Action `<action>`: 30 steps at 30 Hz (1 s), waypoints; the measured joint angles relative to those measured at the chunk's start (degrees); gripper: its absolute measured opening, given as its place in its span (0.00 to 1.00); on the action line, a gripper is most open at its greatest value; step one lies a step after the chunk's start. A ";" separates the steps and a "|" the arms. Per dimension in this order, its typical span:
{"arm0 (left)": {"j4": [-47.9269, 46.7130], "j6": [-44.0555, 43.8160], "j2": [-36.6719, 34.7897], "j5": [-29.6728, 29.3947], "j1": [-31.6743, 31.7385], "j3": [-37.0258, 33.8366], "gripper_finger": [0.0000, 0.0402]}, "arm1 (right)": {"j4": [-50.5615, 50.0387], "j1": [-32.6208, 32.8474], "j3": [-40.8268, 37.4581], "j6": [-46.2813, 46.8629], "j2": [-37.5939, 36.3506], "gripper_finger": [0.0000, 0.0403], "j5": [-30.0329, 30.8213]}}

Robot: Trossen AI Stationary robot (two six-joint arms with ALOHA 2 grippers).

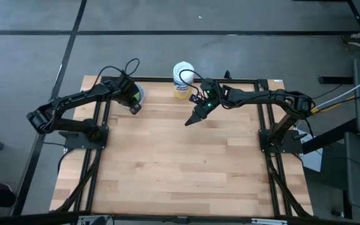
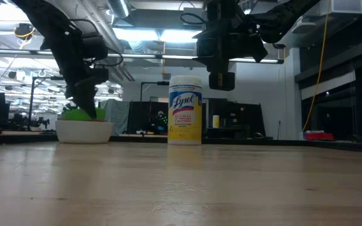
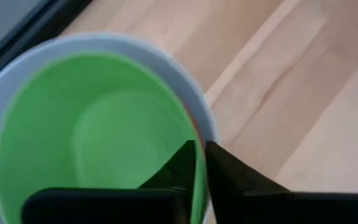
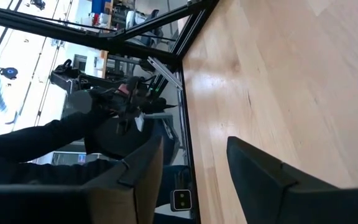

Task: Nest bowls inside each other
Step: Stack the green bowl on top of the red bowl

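Note:
A white bowl [image 3: 166, 59] stands on the table at the far left, with a green bowl [image 3: 98, 137] nested in it. A thin red edge [image 3: 196, 129] shows between the two rims. In the low view the green bowl [image 2: 75, 114] rises just above the white bowl [image 2: 83, 130]. My left gripper [image 1: 134, 104] is over this stack, shut on the green bowl's rim. My right gripper [image 1: 191, 120] hangs open above the table's far middle, holding nothing. Any other bowls are hidden. My left gripper pinches the green bowl's rim [image 3: 199, 163] on the side toward the table's middle. One finger [image 3: 176, 168] is inside the bowl and the other finger [image 3: 235, 177] is outside. The fingers slant down from above. The green bowl sits nested in the white bowl, which rests on the table.
A tall white wipes container [image 1: 182, 80] with a yellow label stands at the far middle, between the stack and my right arm. A dark frame rail [image 4: 188, 143] runs along the table's edge. Bare wood [image 1: 180, 169] stretches toward the near edge.

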 joint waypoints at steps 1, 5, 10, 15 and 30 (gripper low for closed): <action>0.17 0.11 -0.27 0.86 0.01 0.34 0.09 | 0.00 0.00 0.00 0.00 0.00 0.45 -0.01; 0.49 0.15 -0.64 2.77 0.01 2.54 0.22 | 0.00 0.00 0.00 0.00 0.00 0.47 -0.04; -0.45 0.95 -0.64 1.99 0.26 2.82 0.35 | 0.00 -0.02 0.00 -0.07 0.00 0.48 -0.45; -0.71 0.91 -0.64 1.98 0.41 2.82 0.43 | 0.62 -0.02 0.00 -0.04 0.00 0.47 -0.76; -1.64 2.19 2.34 0.15 0.41 1.18 0.07 | 1.53 -0.02 0.02 1.53 0.00 0.46 -2.01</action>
